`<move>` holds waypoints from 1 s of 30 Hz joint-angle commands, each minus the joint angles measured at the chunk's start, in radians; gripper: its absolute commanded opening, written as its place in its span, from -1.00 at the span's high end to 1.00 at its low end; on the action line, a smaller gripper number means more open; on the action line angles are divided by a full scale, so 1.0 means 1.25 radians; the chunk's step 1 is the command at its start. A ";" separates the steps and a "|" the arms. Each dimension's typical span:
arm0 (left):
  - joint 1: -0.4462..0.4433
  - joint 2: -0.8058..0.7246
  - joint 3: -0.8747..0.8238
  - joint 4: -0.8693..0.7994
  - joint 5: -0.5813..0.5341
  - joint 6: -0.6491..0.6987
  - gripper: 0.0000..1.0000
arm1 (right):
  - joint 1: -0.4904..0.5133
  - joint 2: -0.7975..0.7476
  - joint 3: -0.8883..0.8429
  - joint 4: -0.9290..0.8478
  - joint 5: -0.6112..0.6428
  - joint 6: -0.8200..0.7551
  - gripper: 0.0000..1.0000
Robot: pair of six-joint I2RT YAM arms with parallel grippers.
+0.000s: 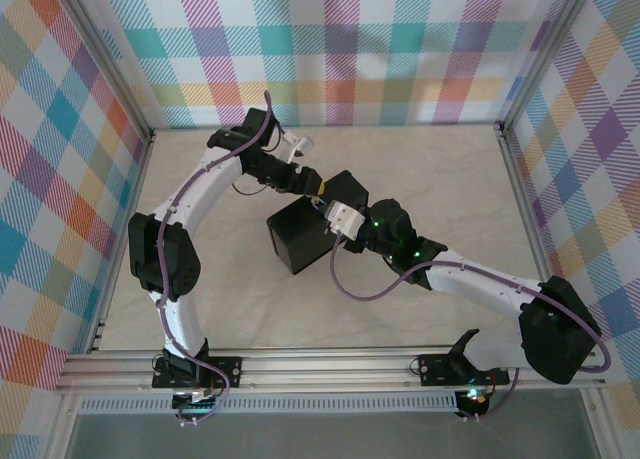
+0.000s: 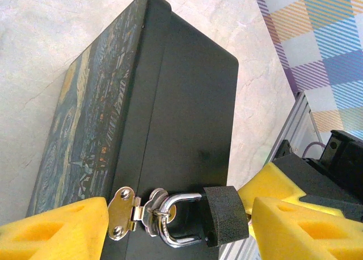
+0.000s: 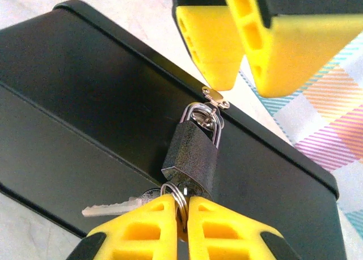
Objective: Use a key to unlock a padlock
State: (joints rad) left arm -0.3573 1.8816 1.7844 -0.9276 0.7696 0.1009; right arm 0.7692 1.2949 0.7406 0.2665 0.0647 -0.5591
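Note:
The padlock (image 3: pixel 193 152), small and dark, hangs by its silvery shackle (image 2: pixel 177 220) from the hasp (image 2: pixel 121 212) on the side of the dark box (image 1: pixel 300 237). My right gripper (image 3: pixel 184 202) is shut under the padlock's base, with the key's head and its ring (image 3: pixel 177 193) pinched between the yellow fingers. A second key (image 3: pixel 108 207) on that ring sticks out to the left. My left gripper (image 2: pixel 178 233) is open and straddles the hasp and padlock without touching them. Its fingers (image 3: pixel 207 39) hang just above the hasp in the right wrist view.
The box has a painted picture lid (image 2: pixel 85 118) and lies on the pale table (image 1: pixel 440 179). Plaid walls surround the table, with an aluminium rail (image 2: pixel 298 121) along the edge. Both arms meet over the box at the centre (image 1: pixel 330 204).

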 commanded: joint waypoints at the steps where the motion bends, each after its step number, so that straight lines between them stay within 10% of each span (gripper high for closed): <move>1: 0.006 -0.033 -0.009 -0.004 0.024 0.009 -0.34 | 0.004 -0.003 -0.040 0.088 0.010 0.166 0.93; 24: 0.008 -0.061 -0.026 0.026 -0.006 -0.019 -0.37 | -0.068 -0.040 -0.089 0.113 -0.059 1.013 1.00; 30: 0.008 -0.073 -0.016 0.030 -0.008 -0.027 -0.38 | -0.103 -0.055 -0.036 0.006 -0.108 1.107 0.48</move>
State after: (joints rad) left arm -0.3569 1.8427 1.7565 -0.9051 0.7647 0.0803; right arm 0.6697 1.2480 0.6514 0.3782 -0.0235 0.6811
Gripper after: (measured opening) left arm 0.688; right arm 0.207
